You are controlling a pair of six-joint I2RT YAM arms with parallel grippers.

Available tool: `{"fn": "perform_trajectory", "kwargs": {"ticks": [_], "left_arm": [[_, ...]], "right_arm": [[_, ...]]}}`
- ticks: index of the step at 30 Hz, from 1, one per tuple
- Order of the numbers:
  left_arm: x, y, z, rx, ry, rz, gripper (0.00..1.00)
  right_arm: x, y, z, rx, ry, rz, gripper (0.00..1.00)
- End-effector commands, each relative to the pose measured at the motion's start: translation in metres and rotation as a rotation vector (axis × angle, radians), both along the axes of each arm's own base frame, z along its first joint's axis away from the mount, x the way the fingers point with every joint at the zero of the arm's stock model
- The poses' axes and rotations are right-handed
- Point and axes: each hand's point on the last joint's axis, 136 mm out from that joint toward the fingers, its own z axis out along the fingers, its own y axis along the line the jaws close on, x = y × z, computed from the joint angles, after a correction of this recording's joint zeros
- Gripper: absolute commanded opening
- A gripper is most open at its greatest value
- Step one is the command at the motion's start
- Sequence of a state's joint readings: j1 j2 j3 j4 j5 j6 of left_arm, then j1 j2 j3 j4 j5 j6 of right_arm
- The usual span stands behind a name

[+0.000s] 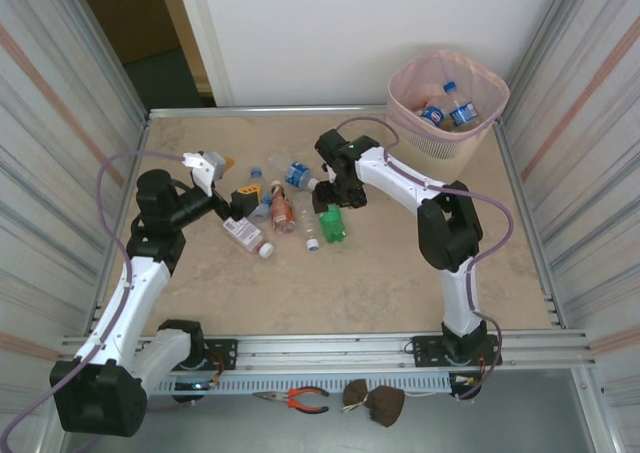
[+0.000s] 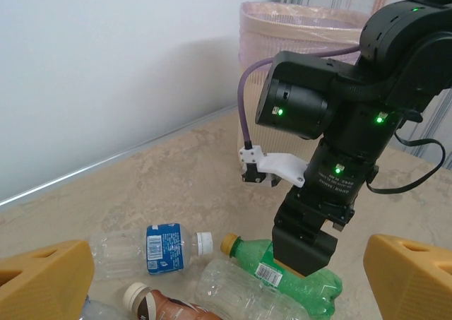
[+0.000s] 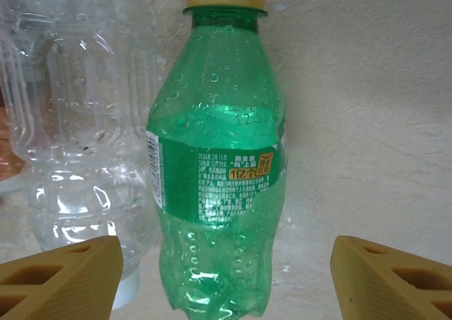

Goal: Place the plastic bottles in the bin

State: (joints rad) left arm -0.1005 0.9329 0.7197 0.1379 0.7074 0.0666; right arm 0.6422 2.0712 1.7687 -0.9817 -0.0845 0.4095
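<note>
Several plastic bottles (image 1: 283, 211) lie clustered mid-table. A green bottle (image 3: 219, 179) with a yellow cap lies between my right gripper's (image 3: 226, 285) fingers, which stand apart from its base on both sides, open. In the top view that right gripper (image 1: 335, 198) hangs over the green bottle (image 1: 333, 223). My left gripper (image 1: 236, 178) is open just left of the cluster, with nothing between its fingers (image 2: 42, 277). Ahead of it lie a blue-labelled clear bottle (image 2: 162, 246), a clear bottle (image 2: 240, 292) and a brown one (image 2: 162, 309). The pink bin (image 1: 478, 133) stands at the far right with bottles (image 1: 450, 111) inside.
Striped curtains close in both sides of the table (image 1: 350, 293). A white wall runs along the back edge. Red-handled pliers (image 1: 300, 400) lie below the front rail. A pink-labelled bottle (image 1: 247, 235) lies nearest the left arm.
</note>
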Motion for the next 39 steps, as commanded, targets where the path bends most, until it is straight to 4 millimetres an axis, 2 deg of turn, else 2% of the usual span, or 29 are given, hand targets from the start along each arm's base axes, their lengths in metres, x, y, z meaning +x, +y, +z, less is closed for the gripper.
{"fn": "perform_trajectory", "kwargs": {"ticks": [1, 11, 18, 39], "left_arm": [[0.0, -0.001, 0.012, 0.007, -0.041, -0.001, 0.99], [0.0, -0.001, 0.013, 0.004, -0.042, -0.002, 0.99], [0.001, -0.001, 0.012, 0.004, -0.042, -0.001, 0.99], [0.001, -0.001, 0.011, 0.009, -0.04, 0.0, 0.99]], "right_arm": [[-0.003, 0.001, -0.015, -0.015, 0.034, 0.011, 0.76], [0.01, 0.001, -0.034, 0.005, 0.049, -0.022, 0.74], [0.019, -0.008, -0.045, 0.004, 0.065, -0.052, 0.73], [0.036, -0.034, -0.061, -0.004, 0.08, -0.106, 0.67]]}}
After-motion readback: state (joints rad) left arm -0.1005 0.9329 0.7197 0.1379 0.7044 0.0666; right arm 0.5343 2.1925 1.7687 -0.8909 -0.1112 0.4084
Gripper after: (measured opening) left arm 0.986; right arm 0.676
